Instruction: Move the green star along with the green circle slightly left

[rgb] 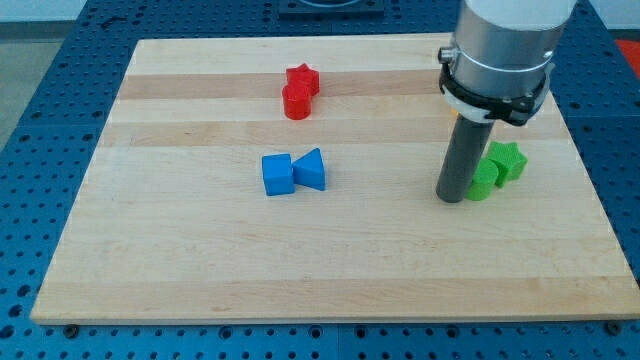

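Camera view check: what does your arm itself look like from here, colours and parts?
A wide light-grey cylindrical housing fills the view's top right, ringed at its base by a black collar with a thin white band. Below it a straight, dark grey round rod runs down to my tip. No cables or markings show.

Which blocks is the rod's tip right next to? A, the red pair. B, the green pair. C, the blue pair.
B: my tip stands just on the view's left of the green circle, with the green star right behind it.
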Tool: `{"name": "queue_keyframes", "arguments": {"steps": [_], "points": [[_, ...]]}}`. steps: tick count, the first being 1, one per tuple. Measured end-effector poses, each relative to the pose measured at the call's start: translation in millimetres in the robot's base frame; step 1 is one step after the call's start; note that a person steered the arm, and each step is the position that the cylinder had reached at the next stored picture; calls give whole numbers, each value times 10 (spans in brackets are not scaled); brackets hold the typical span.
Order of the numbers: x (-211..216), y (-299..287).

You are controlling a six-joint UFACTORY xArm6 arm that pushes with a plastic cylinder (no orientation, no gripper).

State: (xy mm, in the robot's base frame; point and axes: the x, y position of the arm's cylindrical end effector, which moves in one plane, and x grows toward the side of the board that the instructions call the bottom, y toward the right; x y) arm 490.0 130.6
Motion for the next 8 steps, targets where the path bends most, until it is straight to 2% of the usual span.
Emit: {"name": "queue_keyframes", "arguments": {"steps": [1,2,4,5,6,7,8], "points": [[251,-11],[246,-34],[157,1242],[-495,1288],[-795,888],[-802,417],[-804,589]]}}
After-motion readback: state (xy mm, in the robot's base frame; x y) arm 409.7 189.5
